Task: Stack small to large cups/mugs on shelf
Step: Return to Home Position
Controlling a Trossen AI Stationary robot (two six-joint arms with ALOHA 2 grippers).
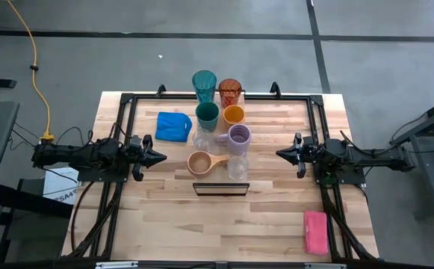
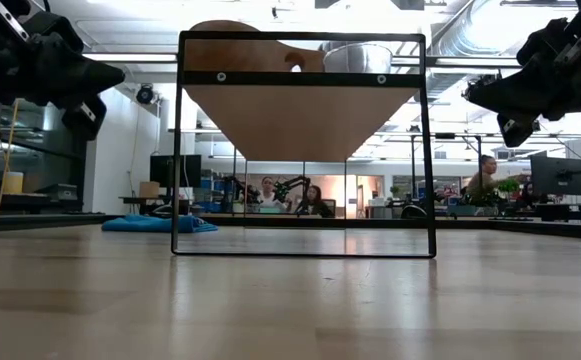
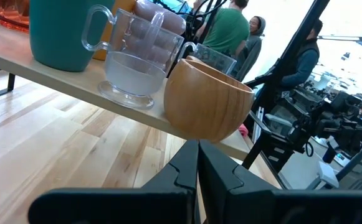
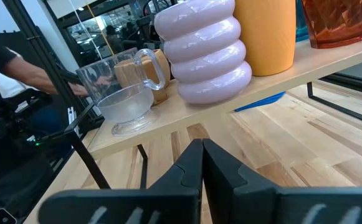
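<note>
The left claw (image 1: pixel 159 157) and the right claw (image 1: pixel 280 154) are both clenched, empty, and held near the left and right edges of the slatted wooden bench (image 1: pixel 276 224). They are well apart from the long light-wood shelf with a thin black frame (image 2: pixel 290 120) at its middle. Stacking is judged done; only parking of the arms is called for. Eight vessels are counted on the shelf: one tall teal tumbler (image 1: pixel 204 84), one faceted red cup (image 1: pixel 231 92), one dark green cup (image 1: pixel 207 115), one orange cup (image 1: pixel 234 114), one ribbed lavender mug (image 1: pixel 239 138), one tan wooden mug (image 1: pixel 200 162), two clear glasses (image 1: pixel 203 140).

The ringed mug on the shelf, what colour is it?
The mug is pale lavender; the right wrist view shows it best.
</note>
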